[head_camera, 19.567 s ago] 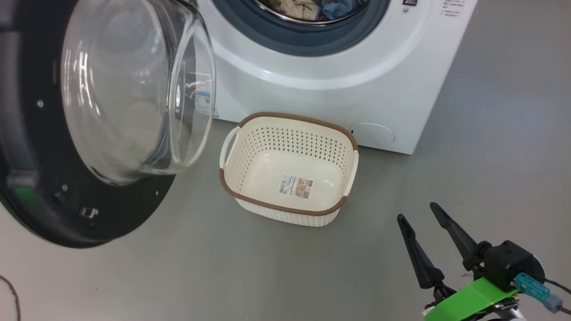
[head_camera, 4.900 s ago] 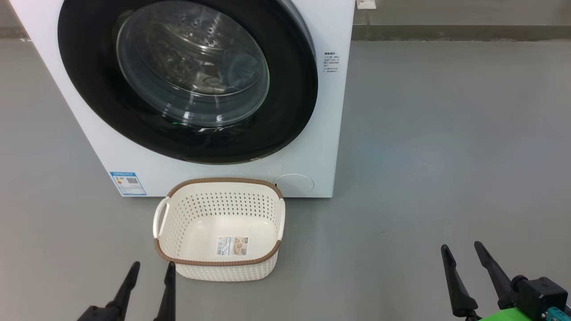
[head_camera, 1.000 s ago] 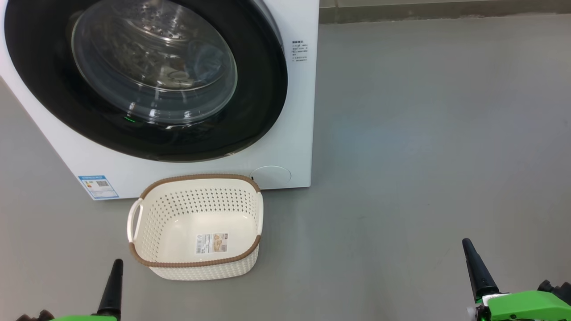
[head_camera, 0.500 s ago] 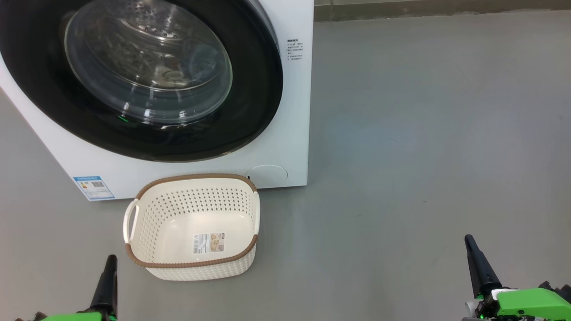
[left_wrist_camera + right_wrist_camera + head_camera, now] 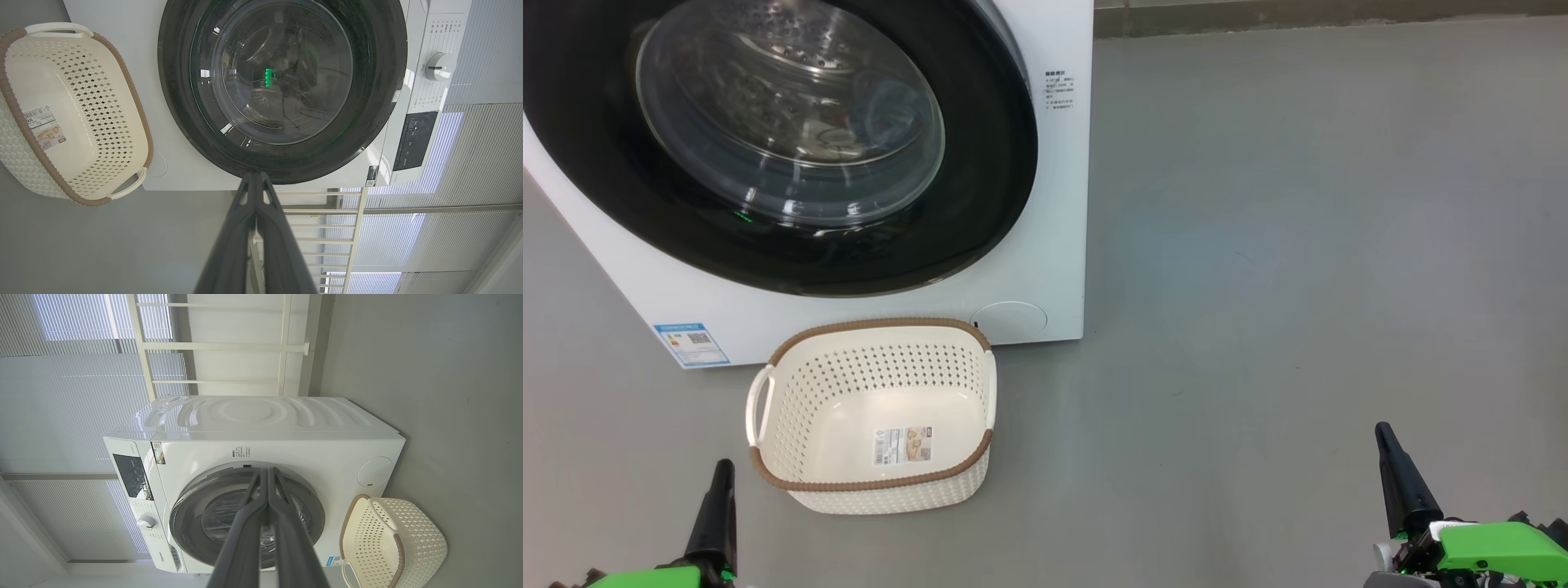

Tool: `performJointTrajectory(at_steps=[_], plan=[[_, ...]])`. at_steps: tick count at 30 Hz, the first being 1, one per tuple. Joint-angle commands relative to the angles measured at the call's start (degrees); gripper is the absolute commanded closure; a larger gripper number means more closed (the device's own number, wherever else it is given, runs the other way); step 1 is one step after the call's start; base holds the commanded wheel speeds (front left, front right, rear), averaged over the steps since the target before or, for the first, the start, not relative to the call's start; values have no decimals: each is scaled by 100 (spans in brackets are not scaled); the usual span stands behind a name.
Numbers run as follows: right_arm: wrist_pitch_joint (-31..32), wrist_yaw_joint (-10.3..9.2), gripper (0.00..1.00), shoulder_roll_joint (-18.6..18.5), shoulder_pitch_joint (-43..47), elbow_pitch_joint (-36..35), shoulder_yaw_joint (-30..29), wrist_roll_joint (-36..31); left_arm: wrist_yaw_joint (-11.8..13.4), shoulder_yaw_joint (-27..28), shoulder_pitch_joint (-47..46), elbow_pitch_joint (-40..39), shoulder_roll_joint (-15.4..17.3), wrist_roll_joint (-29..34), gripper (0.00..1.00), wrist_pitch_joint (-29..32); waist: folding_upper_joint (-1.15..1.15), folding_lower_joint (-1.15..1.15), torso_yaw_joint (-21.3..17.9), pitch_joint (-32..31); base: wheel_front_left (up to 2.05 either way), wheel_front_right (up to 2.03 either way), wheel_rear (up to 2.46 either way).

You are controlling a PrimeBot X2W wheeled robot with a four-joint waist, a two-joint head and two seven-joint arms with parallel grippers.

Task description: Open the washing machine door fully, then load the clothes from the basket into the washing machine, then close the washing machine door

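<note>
Just basket (image 5: 892, 500) before washing machine (image 5: 1060, 204)

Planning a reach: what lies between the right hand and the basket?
Bare grey floor separates the right hand from the basket, as the head view shows.

The right gripper (image 5: 266, 471) holds its dark fingers (image 5: 245, 539) pressed together, tips over the top of the closed door (image 5: 188, 506) of the white washing machine (image 5: 286, 445). The view is turned sideways. The cream basket (image 5: 425, 539) sits on the grey floor (image 5: 429, 375) just beside the machine's front. Slatted blinds (image 5: 61, 396) hang behind.
</note>
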Motion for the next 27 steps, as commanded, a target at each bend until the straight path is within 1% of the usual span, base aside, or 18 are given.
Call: performJointTrajectory(at_steps=[1, 27], plan=[[45, -6, 100, -67, -240, -140, 130, 22, -66, 199, -226, -106, 89, -22, 100, 33, 0, 0, 0, 0, 0, 0, 0], [45, -6, 100, -67, -240, -140, 131, 23, -66, 206, -226, -107, 84, -17, 100, 39, 0, 0, 0, 0, 0, 0, 0]])
